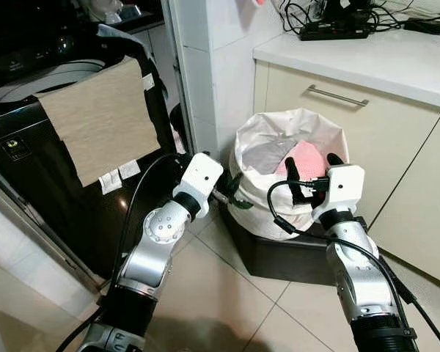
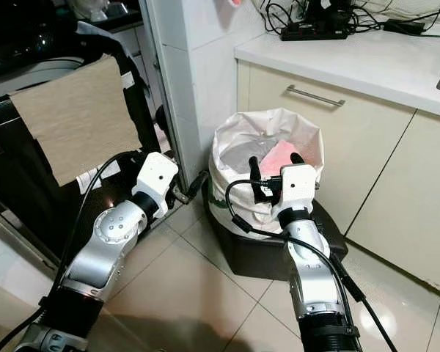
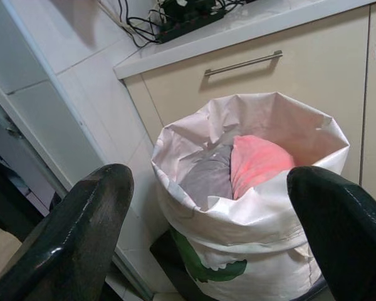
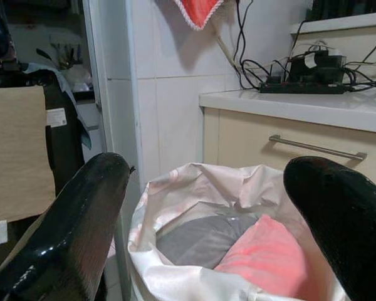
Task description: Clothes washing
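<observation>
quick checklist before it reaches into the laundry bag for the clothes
1. Right gripper jaws open: ok, fingers spread wide.
2. Right gripper lined up with the white laundry bag: ok, it hovers at the near rim.
3. Bag mouth open: ok, pink garment and grey garment both exposed.
4. Left gripper jaws open: ok in its wrist view; it sits beside the bag.
5. Washing machine opening free: not ok, a tan cloth drapes over its front edge.
6. Depth of clothes in the bag: cannot tell.
</observation>
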Tool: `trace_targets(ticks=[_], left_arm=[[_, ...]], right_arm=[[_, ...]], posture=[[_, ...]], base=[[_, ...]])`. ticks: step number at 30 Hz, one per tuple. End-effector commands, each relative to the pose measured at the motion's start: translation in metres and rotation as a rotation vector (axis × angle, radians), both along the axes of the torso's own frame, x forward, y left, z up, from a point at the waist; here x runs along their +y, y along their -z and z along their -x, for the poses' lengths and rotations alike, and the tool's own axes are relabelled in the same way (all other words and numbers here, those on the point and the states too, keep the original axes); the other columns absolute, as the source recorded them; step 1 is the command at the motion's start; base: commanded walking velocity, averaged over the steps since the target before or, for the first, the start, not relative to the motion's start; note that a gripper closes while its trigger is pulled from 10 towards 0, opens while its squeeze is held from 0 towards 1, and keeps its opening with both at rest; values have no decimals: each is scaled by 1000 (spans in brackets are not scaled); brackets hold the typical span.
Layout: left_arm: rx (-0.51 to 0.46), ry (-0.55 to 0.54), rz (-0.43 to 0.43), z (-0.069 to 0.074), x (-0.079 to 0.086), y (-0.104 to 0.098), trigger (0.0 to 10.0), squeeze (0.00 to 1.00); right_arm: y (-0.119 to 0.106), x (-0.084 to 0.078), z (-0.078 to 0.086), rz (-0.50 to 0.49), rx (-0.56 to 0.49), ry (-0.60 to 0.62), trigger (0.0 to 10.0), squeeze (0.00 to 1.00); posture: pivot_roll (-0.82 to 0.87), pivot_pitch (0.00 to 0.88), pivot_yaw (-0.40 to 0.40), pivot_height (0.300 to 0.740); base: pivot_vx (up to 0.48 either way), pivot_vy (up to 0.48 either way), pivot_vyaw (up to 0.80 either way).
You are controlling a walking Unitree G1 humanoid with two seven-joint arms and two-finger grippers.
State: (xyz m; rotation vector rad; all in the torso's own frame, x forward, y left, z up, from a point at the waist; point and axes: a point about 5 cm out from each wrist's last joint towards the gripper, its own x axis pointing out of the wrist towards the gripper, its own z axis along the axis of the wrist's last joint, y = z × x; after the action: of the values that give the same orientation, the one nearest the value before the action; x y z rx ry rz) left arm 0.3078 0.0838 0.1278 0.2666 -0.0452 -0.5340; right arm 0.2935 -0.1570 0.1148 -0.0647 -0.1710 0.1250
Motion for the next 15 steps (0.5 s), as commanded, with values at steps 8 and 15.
trace_targets(ticks=[8, 15], left_arm=[[-28, 30, -21, -2, -1, -4, 10000, 0], [-22, 56, -2, -1, -5, -4, 10000, 0]], right_arm=[[-4, 3, -4, 30, -27, -3, 10000, 0], [-2, 5, -3, 37, -26, -9, 10000, 0]], posture=[[-171, 0, 100, 740], [-177, 0, 105, 740]], base=[[0, -240, 0], [0, -480, 0]])
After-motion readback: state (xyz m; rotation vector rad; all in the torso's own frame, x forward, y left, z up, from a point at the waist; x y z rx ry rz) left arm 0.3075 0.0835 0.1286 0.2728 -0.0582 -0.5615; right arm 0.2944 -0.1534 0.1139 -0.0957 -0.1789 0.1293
